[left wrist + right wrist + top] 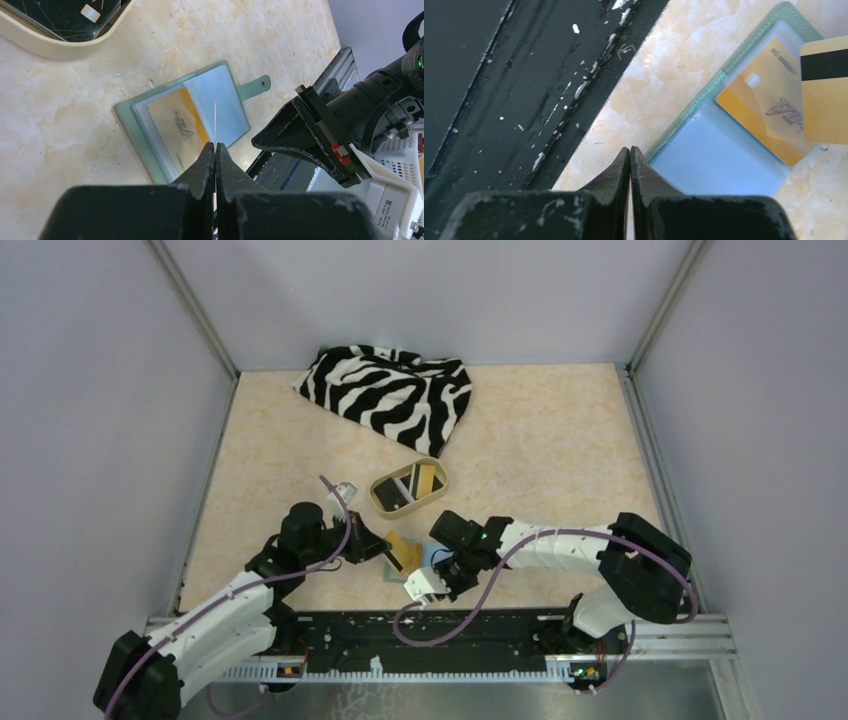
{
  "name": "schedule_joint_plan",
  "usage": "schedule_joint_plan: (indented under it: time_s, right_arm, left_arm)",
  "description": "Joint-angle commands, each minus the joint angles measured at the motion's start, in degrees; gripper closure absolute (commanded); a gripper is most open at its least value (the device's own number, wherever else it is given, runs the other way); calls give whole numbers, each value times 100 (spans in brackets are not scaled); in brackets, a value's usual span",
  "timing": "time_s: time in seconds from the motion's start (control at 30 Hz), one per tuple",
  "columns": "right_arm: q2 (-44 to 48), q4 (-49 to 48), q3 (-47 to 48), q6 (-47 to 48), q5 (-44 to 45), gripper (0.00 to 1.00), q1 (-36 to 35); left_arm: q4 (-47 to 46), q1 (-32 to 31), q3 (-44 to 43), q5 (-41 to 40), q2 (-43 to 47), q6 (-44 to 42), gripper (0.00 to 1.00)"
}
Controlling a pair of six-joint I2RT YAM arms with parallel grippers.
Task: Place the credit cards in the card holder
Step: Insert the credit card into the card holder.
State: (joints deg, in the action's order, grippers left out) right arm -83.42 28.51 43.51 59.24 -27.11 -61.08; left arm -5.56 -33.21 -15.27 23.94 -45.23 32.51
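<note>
The sage-green card holder (131, 116) lies open on the table with its pale blue lining up, a gold card (177, 127) in one clear pocket and its tab (255, 86) to the right. It also shows in the right wrist view (724, 160) and the top view (428, 556). My left gripper (215, 145) is shut on a second gold card (826, 92) with a black stripe, held on edge just above the holder's fold. My right gripper (630, 150) is shut, its tips at the holder's near edge. More cards (410, 483) lie in the tan dish.
The tan oval dish (441, 490) stands just behind the holder, its rim (50, 47) at the left wrist view's top left. A zebra-striped cloth (390, 390) lies at the back. The black base rail (499, 75) runs close by the holder.
</note>
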Motion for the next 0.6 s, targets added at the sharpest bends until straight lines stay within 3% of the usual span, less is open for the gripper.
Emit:
schedule_joint_plan:
  time_s: [0.0,0.57]
  right_arm:
    - [63,243,85,354,-301,98,-124]
    - [-194,-91,170,-71,996,99,11]
  left_arm:
    - [-246,12,115,104,2,133,100]
    - [-650,8,226,462,-518,411,100]
